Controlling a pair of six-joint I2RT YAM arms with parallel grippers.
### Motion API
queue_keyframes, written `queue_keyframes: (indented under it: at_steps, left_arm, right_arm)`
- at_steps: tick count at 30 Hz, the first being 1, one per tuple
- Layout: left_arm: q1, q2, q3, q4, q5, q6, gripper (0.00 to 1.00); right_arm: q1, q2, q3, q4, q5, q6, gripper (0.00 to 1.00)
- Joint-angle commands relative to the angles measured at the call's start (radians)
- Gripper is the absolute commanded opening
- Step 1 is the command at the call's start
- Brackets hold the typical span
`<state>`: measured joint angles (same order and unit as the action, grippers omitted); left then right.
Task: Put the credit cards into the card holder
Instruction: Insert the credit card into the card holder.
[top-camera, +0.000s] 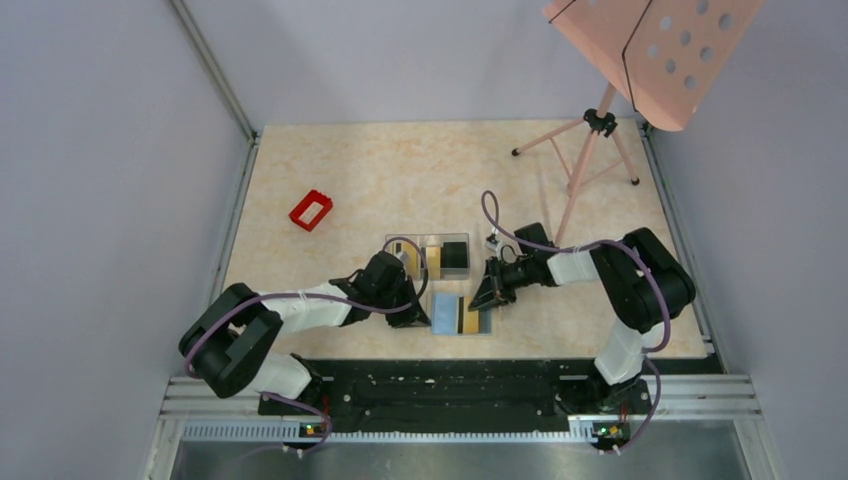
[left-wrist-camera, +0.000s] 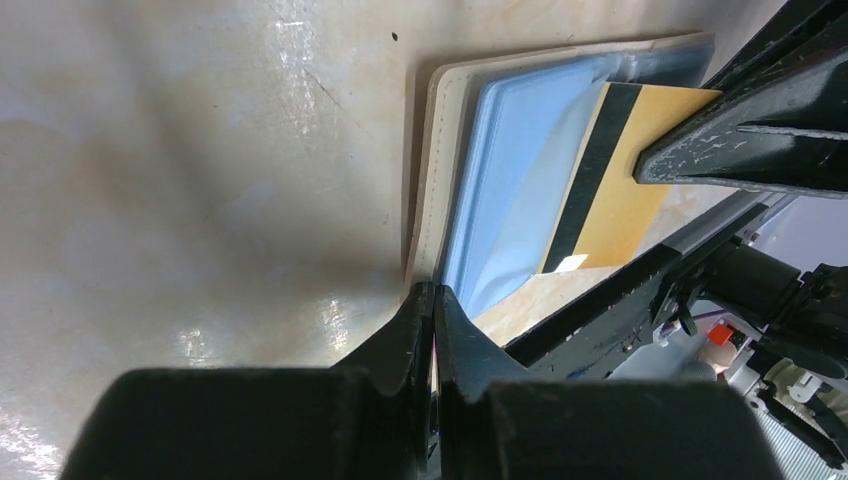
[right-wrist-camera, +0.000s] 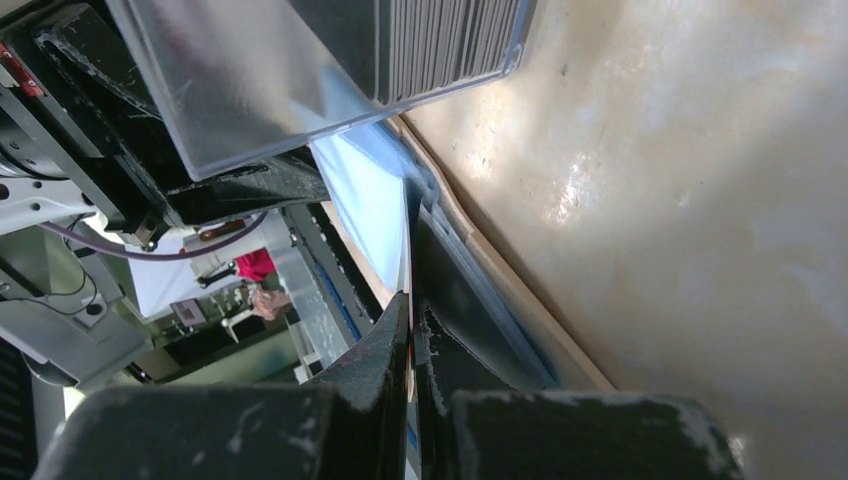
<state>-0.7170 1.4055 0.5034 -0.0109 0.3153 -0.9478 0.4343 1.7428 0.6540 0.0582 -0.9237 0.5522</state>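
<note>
- Tabletop (top-camera: 380, 170) in a pale marble pattern fills the overhead view. The card holder (top-camera: 445, 315) lies open near its front edge, light blue lining up.
- A gold card (top-camera: 472, 320) with a black stripe lies across the holder's right half.
- The left pincer (top-camera: 420, 312) sits at the holder's left edge, and the right pincer (top-camera: 488, 297) meets the gold card's right end from the other side.
- Just behind the holder stands a clear box (top-camera: 428, 237) holding more credit cards (top-camera: 455, 257), some black and some yellow-gold.
- A red frame (top-camera: 311, 209) lies well apart at the left rear. A pink music stand (top-camera: 655, 45) on a tripod stands at the right rear.
- In the left wrist view the left pincer (left-wrist-camera: 433, 300) is narrow, its jaws almost together, nipping the tan edge of the card holder (left-wrist-camera: 510, 180) at a corner.
- The gold card (left-wrist-camera: 625, 200) rests on the blue lining. The black fingers (left-wrist-camera: 740, 150) of the right pincer clamp over its far end.
- Bare tabletop (left-wrist-camera: 200, 200) lies to the left of the holder.
- In the right wrist view the right pincer (right-wrist-camera: 410, 305) is closed tight. A thin pale edge, apparently the gold card seen end-on, runs out from between its jaws over the blue lining of the card holder (right-wrist-camera: 370, 200).
- The clear box (right-wrist-camera: 250, 90) fills the top of this view, its stack of credit cards (right-wrist-camera: 440, 40) seen edge-on.
- The holder's tan border lies flat against the tabletop (right-wrist-camera: 700, 200).
</note>
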Motion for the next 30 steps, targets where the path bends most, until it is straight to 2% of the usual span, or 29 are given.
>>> queue_keyframes:
  at_steps: [1, 12, 19, 26, 30]
  left_arm:
    - [-0.012, 0.02, 0.031, 0.015, -0.019, 0.012, 0.07]
    - [-0.019, 0.047, 0.048, -0.005, -0.008, 0.018, 0.05]
    - [-0.02, 0.044, 0.047, -0.025, -0.011, 0.021, 0.03]
    - [-0.022, 0.051, 0.056, -0.02, -0.005, 0.017, 0.02]
    - [-0.026, 0.059, 0.061, -0.011, 0.001, 0.009, 0.0]
  right_arm:
    - [0.033, 0.033, 0.013, 0.054, -0.01, -0.002, 0.0]
    - [0.044, 0.005, 0.015, 0.089, 0.023, 0.018, 0.0]
    - [0.044, -0.023, 0.056, -0.025, 0.082, -0.07, 0.0]
    - [0.052, -0.003, 0.001, 0.146, 0.052, 0.062, 0.0]
    - [0.077, -0.003, -0.013, 0.177, 0.07, 0.098, 0.03]
